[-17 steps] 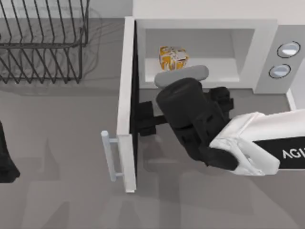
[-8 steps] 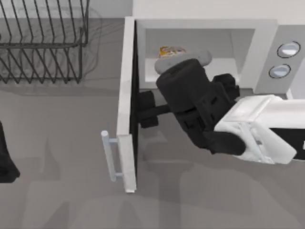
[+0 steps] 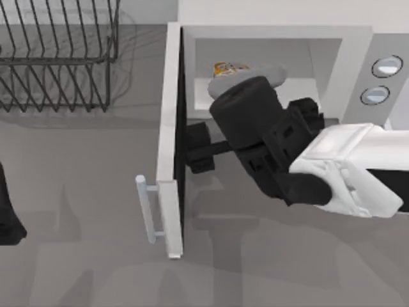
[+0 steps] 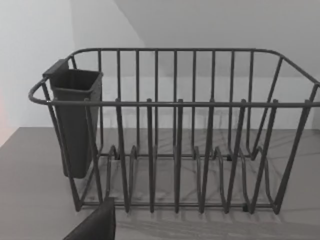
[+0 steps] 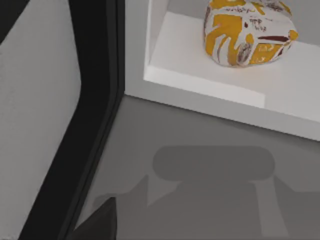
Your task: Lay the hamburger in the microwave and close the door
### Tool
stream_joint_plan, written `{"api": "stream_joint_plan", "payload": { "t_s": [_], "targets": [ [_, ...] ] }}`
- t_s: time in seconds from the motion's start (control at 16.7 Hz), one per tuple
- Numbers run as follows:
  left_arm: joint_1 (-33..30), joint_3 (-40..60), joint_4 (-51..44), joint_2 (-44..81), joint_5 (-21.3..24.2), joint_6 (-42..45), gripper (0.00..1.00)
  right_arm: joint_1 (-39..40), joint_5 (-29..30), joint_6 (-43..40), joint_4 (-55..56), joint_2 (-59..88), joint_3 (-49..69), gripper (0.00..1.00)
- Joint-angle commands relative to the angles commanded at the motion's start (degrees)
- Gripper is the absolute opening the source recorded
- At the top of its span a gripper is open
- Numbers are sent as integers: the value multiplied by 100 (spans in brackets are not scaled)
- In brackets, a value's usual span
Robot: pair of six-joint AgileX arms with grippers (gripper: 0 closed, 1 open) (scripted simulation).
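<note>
- Top view: our right gripper (image 3: 199, 148) has stayed in front of the microwave (image 3: 332, 39) cavity, by the dark inner face of the door (image 3: 169, 128); whether its fingers are open or closed we cannot tell. The hamburger (image 3: 231, 67) lies inside, so closing the door remains.
- Left wrist view: our parked left arm faces the wire rack (image 4: 175, 130).
- Right wrist view: the hamburger (image 5: 247, 30) rests on the cavity floor, the door (image 5: 40, 115) swung wide beside it.

Grey table (image 3: 77, 256), black wire rack (image 3: 61, 57) top-left, pale wall behind.
</note>
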Motion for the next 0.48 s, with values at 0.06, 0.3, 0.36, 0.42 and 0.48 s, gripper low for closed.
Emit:
{"api": "stream_joint_plan", "payload": {
  "t_s": [0.06,0.3,0.36,0.42,0.48],
  "targets": [
    [0,0,0,0,0,0,100,0,0,0,0,0,0,100],
    [0,0,0,0,0,0,100,-133,-66,-42,13,-155,-137,100],
    [0,0,0,0,0,0,100,-226,-127,-80,16,-335,-254,100],
    [0,0,0,0,0,0,100,-344,-205,-128,19,-574,-404,100],
    [0,0,0,0,0,0,100,-487,-299,-187,22,-873,-585,100]
  ]
}}
